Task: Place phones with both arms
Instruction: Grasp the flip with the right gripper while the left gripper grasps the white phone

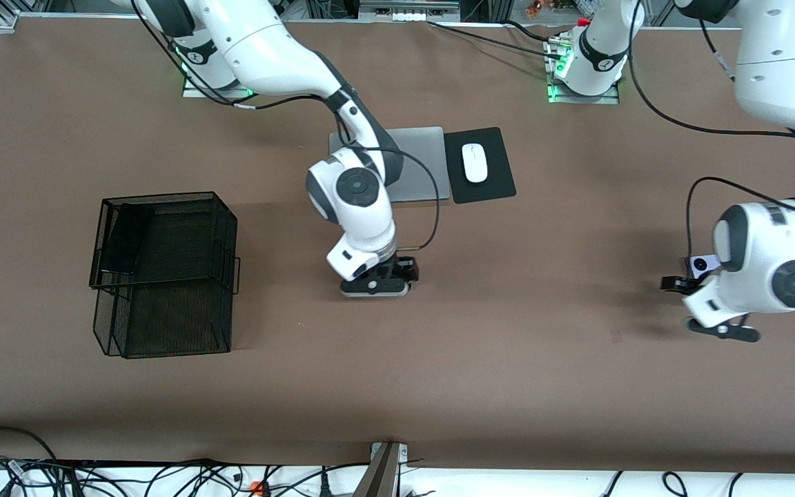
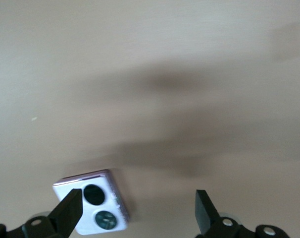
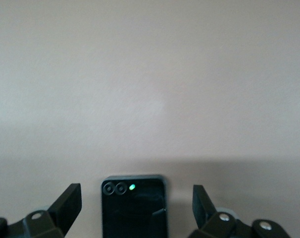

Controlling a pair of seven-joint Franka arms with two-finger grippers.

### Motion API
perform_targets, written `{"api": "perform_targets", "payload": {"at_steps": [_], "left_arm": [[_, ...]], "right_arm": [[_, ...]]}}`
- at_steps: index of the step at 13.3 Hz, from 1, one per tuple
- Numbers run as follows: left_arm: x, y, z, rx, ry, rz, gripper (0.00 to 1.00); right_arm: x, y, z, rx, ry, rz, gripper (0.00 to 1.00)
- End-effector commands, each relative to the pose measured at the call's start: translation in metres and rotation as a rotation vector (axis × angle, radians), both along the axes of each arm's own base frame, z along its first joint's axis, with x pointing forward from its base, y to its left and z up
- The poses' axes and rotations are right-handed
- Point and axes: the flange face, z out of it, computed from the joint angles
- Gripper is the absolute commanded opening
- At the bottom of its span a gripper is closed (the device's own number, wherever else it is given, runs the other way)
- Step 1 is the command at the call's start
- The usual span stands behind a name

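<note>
My right gripper (image 1: 377, 281) is low over the middle of the table. In the right wrist view it (image 3: 136, 196) is open, and the small squarish black phone (image 3: 134, 208) lies flat on the table between its fingers, apart from both. My left gripper (image 1: 700, 307) is at the left arm's end of the table, over the small lilac-white phone (image 1: 702, 264). In the left wrist view it (image 2: 137, 203) is open. The lilac-white phone (image 2: 93, 208), with two black circles, lies on the table close by one finger (image 2: 68, 210). The long black phone is not in view.
A black wire-mesh basket (image 1: 163, 276) stands toward the right arm's end of the table. A silver laptop (image 1: 418, 162) and a white mouse (image 1: 475, 163) on a black pad (image 1: 487, 186) lie near the arm bases. Cables run along the front edge.
</note>
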Motion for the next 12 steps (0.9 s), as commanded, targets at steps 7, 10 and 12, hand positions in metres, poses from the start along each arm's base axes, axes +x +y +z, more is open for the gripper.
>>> {"api": "perform_targets", "payload": {"at_steps": [7, 10, 12], "left_arm": [[-0.076, 0.095, -0.039, -0.118, -0.221, 0.292, 1.0], [-0.081, 0.094, -0.038, -0.125, -0.219, 0.306, 1.0], [-0.087, 0.097, -0.041, -0.122, -0.223, 0.314, 1.0]], "right_arm": [[-0.036, 0.024, -0.044, -0.085, -0.034, 0.103, 0.99], [-0.039, 0.026, -0.062, -0.086, -0.045, 0.116, 0.99], [-0.041, 0.027, -0.065, -0.097, -0.047, 0.125, 0.99]]}}
